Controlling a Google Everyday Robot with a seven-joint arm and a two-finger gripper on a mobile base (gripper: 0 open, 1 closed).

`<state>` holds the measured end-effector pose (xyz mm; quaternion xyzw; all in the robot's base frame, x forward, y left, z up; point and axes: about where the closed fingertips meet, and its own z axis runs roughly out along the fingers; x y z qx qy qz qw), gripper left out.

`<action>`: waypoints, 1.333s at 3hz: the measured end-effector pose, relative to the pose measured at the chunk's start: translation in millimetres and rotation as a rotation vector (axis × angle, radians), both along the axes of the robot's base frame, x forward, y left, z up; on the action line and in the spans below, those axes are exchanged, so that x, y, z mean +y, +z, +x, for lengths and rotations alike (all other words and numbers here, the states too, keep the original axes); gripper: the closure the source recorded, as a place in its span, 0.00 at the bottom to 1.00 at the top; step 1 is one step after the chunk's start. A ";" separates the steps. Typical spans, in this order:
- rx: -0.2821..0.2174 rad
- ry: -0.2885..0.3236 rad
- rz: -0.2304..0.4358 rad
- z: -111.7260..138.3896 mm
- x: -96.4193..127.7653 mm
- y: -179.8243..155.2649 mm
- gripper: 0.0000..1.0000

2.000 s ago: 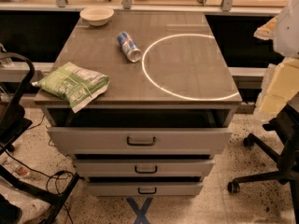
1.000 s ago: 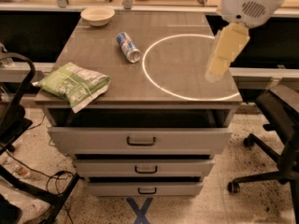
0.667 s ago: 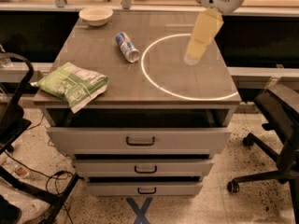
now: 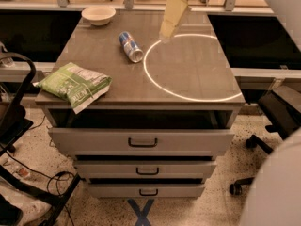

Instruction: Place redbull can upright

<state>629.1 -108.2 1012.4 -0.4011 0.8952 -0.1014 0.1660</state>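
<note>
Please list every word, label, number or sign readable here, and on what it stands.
No text can be read.
redbull can: print too blurred to read.
green snack bag: print too blurred to read.
blue tape cross: a mark, no letters.
end effector, hovering just right of the redbull can: no text.

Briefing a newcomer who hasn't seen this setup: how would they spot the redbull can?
On the grey cabinet top, look left of the white circle, between the bowl behind and the green snack bag in front. The redbull can lies there on its side, slim, blue and silver; the end effector hangs right of it.
</note>
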 end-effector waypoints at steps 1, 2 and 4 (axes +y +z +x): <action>-0.039 -0.070 0.043 8.7 6.2 3.1 0.00; -0.039 -0.070 0.043 8.7 6.2 3.1 0.00; -0.019 -0.192 0.082 55.7 42.0 -13.6 0.00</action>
